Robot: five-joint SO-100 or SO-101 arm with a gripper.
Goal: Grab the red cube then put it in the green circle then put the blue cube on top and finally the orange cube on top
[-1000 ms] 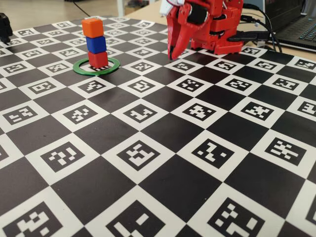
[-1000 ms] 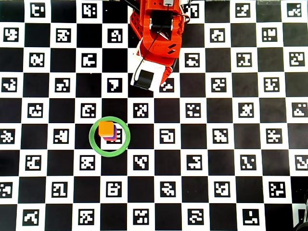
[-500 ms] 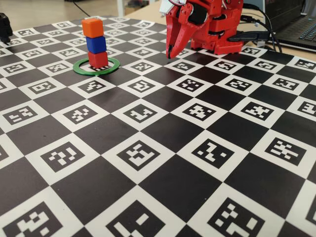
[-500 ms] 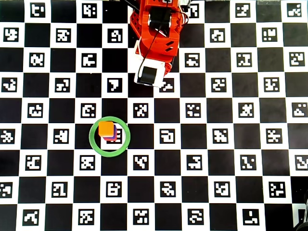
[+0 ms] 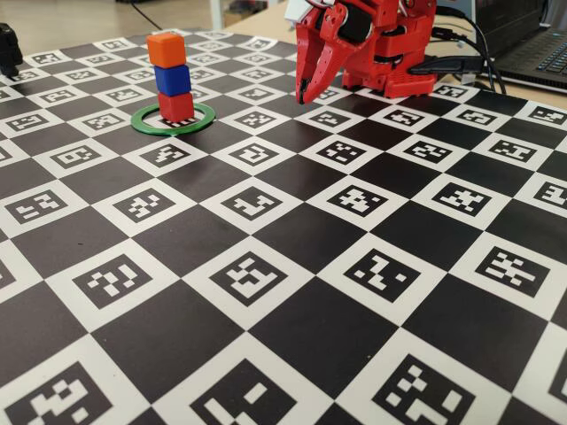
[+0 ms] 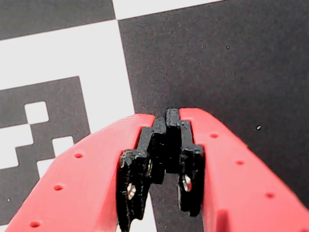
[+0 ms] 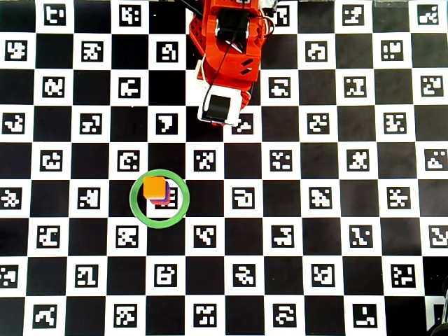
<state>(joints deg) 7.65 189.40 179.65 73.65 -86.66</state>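
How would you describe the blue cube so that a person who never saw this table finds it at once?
On the checkerboard mat, find the green circle left of the red arm in the fixed view. A three-cube tower stands inside it. The blue cube is the middle one, above the red cube and under the orange cube.
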